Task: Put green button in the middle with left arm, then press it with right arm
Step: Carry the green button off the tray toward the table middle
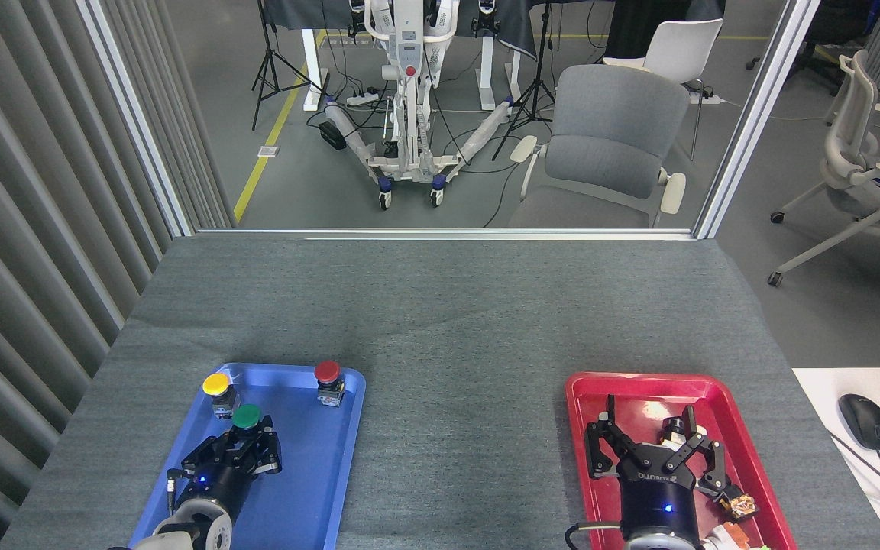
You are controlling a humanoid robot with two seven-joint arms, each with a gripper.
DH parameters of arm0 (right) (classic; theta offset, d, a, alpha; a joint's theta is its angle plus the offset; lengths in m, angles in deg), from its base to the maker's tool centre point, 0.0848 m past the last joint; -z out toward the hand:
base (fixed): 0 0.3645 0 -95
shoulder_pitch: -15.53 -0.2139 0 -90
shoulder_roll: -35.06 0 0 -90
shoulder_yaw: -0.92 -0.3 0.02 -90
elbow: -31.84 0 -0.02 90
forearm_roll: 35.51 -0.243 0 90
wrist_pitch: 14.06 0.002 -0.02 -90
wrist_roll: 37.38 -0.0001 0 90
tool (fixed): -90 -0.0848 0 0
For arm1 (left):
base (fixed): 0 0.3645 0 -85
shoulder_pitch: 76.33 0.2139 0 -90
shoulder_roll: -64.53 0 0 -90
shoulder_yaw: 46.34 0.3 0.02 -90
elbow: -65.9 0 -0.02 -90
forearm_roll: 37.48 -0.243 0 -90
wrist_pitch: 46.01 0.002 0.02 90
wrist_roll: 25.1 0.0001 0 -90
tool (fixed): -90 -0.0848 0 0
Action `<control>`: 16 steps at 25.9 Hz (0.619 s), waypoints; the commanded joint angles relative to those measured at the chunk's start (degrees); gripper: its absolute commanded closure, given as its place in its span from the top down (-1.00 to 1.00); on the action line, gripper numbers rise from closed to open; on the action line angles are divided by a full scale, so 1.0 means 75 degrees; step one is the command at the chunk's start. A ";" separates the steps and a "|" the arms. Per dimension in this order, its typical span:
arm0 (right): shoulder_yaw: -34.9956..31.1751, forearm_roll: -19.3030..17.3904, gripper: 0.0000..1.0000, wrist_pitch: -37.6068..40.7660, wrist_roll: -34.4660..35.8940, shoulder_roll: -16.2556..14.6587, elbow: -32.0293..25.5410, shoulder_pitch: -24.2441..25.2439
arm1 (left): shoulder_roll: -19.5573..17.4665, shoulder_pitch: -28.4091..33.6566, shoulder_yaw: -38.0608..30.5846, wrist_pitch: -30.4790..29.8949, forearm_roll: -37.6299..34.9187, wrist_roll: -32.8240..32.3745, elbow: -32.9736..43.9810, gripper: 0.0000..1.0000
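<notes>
Grey felt-covered surface (440,305) reaching back to a metal-framed edge, blue tray (318,489) lying flat near its front left, red tray (585,428) lying flat near its front right, bare grey stretch (463,451) between the two trays

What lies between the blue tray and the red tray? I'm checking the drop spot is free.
Only bare grey tabletop shows between the blue tray and the red tray in the head view.
</notes>
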 commanded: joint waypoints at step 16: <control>0.0002 -0.0012 1.00 0.0002 0.0008 0.0015 0.0000 -0.0010 | -0.0541 0.0697 -0.0095 -0.4362 0.0007 0.0285 0.1714 -0.93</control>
